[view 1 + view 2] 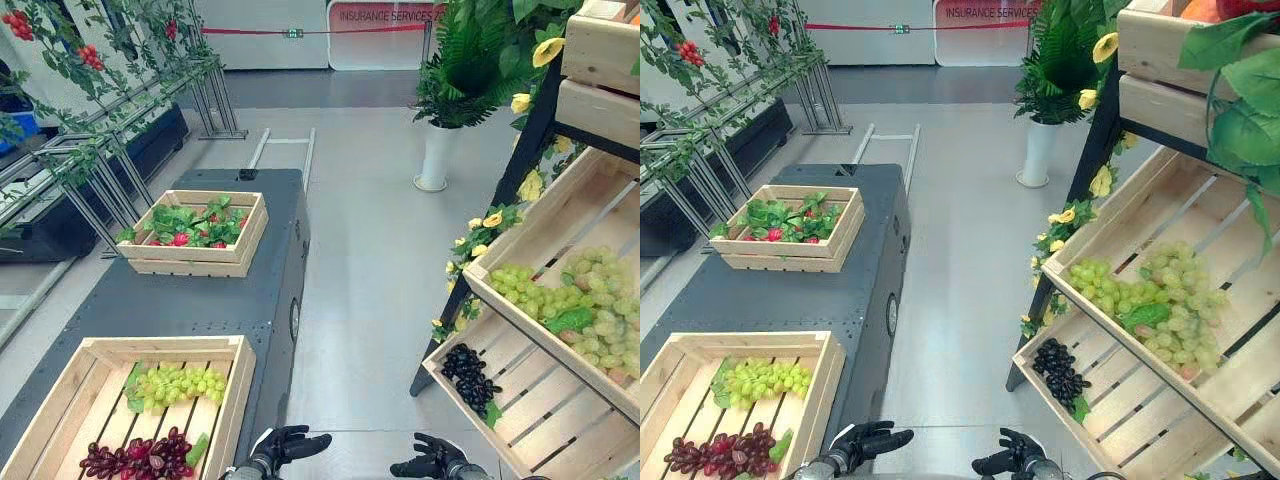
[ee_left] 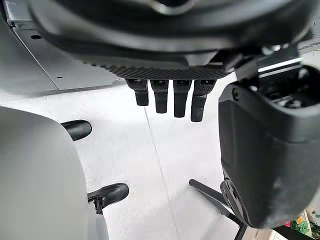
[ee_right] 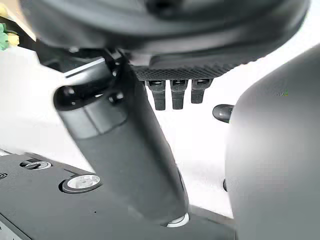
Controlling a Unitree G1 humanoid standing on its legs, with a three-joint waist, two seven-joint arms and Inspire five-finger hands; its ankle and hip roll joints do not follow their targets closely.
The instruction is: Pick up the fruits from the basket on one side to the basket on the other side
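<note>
Left eye view puts my left hand (image 1: 285,447) at 6 o'clock and my right hand (image 1: 432,462) at 5, fingers loosely spread, holding nothing. The green grape bunch (image 1: 180,385) lies in the wooden crate (image 1: 165,346) at 8 o'clock, dark red grapes (image 1: 140,458) at 7. I judge it light, soft and bumpy: cup its middle, not single berries.
</note>
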